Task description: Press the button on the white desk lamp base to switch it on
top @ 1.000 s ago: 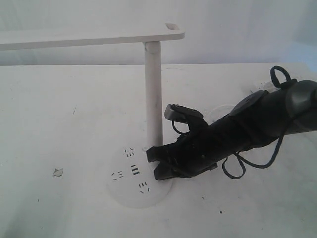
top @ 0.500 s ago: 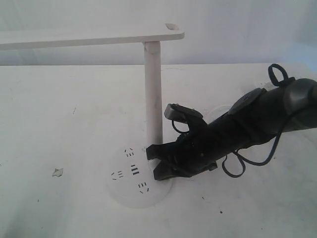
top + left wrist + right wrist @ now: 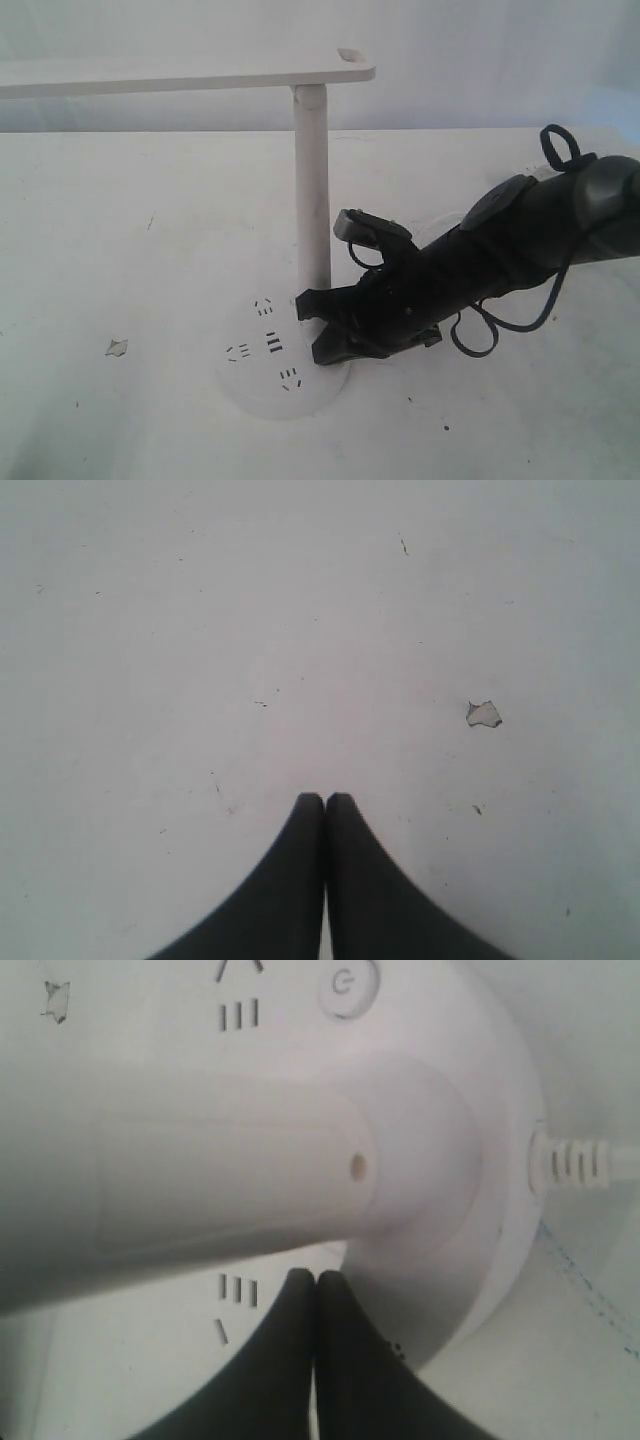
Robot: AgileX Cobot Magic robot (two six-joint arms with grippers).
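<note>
Exterior view: the white desk lamp (image 3: 312, 190) stands on a white table (image 3: 100, 250), its pole upright and its flat head bar (image 3: 180, 75) reaching out level from the pole's top. The white desk lamp base (image 3: 262, 385) is the round disc at the pole's foot, with dark slots (image 3: 272, 344) on its top face. The right gripper (image 3: 310, 328) comes in low at the foot of the pole, its tip over the disc's edge just beside the pole. A small chip (image 3: 117, 347) lies on the table well apart from the pole.

Left wrist view: the left gripper (image 3: 323, 800) has its two fingers pressed together, holding nothing, over the bare table (image 3: 150, 630) near the chip (image 3: 483, 714).

Right wrist view: the right gripper (image 3: 315, 1278) is also closed tight and empty. Its tip sits at the foot of the pole (image 3: 230, 1190), over the base (image 3: 120, 1360); whether it touches is unclear. The round button (image 3: 347, 987) with the power sign lies on the opposite side of the pole from the fingertips. A ribbed cable (image 3: 570, 1160) leaves the base's rim behind the pole.
</note>
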